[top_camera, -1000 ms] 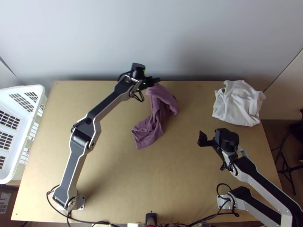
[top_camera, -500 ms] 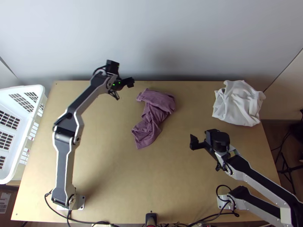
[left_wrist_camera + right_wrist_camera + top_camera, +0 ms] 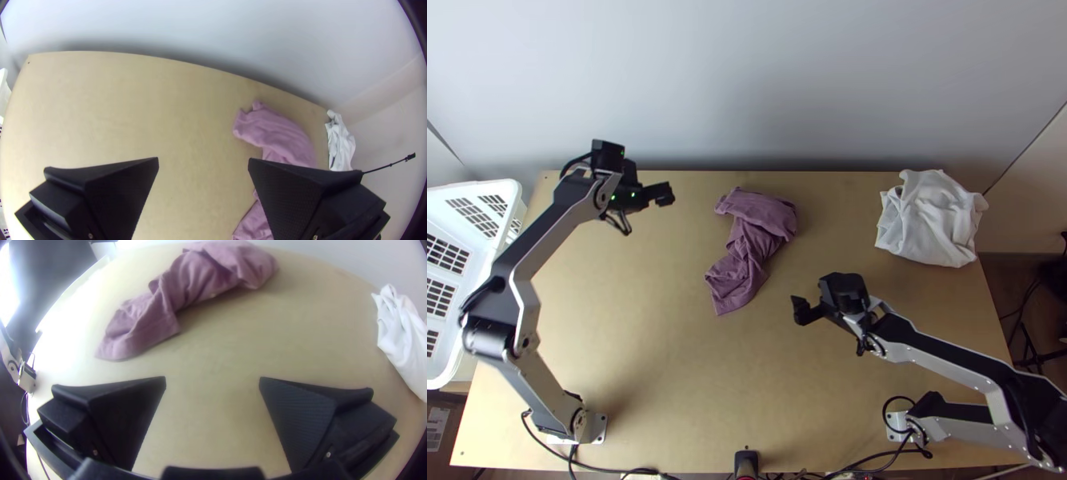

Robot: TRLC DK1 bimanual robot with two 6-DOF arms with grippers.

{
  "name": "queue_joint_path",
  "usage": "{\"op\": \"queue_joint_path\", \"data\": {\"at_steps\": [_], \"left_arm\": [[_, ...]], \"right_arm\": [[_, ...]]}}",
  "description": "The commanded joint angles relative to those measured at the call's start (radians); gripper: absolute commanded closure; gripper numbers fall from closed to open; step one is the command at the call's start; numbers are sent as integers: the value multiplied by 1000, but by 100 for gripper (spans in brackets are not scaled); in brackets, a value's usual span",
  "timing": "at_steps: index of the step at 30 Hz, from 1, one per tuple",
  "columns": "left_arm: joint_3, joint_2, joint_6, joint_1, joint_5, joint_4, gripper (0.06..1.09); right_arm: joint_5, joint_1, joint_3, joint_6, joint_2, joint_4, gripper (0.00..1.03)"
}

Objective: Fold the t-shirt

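Both hang released and empty — left gripper (image 3: pixel 665 194) far left, right gripper (image 3: pixel 803 310) nearer, right of the bunched purple t-shirt (image 3: pixel 749 240).

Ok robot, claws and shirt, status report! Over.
Left claw open, empty. Right claw open, empty. Purple t-shirt bunched, not folded. White cloth far right, likely not in the way.

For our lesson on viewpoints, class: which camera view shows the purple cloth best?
The top view: the whole bunched purple cloth lies uncovered there. The right wrist view shows its creases closer, but its far end reaches the edge. In the left wrist view, the left gripper hides part of it.
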Motion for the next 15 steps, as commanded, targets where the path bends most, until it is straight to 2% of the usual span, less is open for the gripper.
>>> {"op": "queue_joint_path", "data": {"at_steps": [1, 15], "left_arm": [[-189, -187, 69, 22, 16, -4, 11], [-342, -343, 65, 71, 16, -16, 11]], "right_arm": [[-30, 62, 44, -22, 150, 117, 5], [-130, 93, 303, -73, 331, 88, 5]]}}
